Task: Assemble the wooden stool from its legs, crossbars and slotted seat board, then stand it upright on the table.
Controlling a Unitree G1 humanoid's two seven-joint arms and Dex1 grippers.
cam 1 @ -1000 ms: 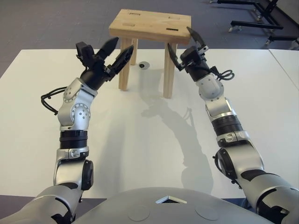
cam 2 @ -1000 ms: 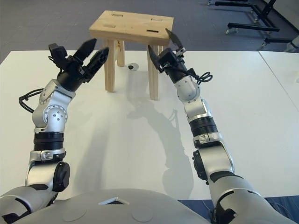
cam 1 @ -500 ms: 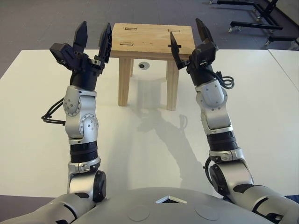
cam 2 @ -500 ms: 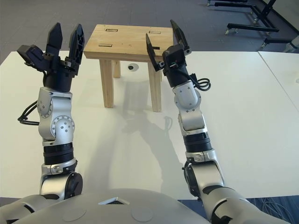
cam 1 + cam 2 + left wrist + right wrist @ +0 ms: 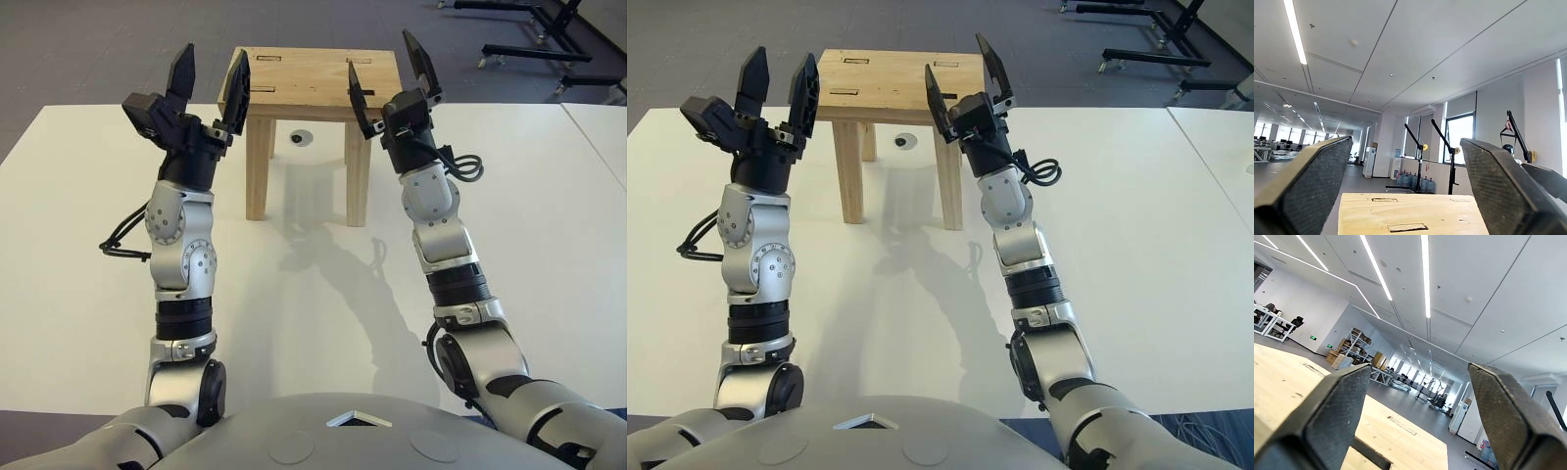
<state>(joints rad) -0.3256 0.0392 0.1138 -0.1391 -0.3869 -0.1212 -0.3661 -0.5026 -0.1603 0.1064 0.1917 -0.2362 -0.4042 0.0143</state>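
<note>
Stool (image 5: 318, 73) stands upright between left end effector (image 5: 214, 56) and right end effector (image 5: 380, 54), both released.

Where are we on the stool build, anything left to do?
Looks done: the wooden stool stands assembled and upright on the table. In hand: nothing; the left gripper and right gripper are open, raised either side of its seat. Left: seemingly only pulling the arms clear.

A pale blond wooden stool (image 5: 313, 73) stands between the black left hand (image 5: 211, 69) and black right hand (image 5: 380, 61), their pads (image 5: 1317, 181) finely cross-hatched, on a white table (image 5: 549, 215).
</note>
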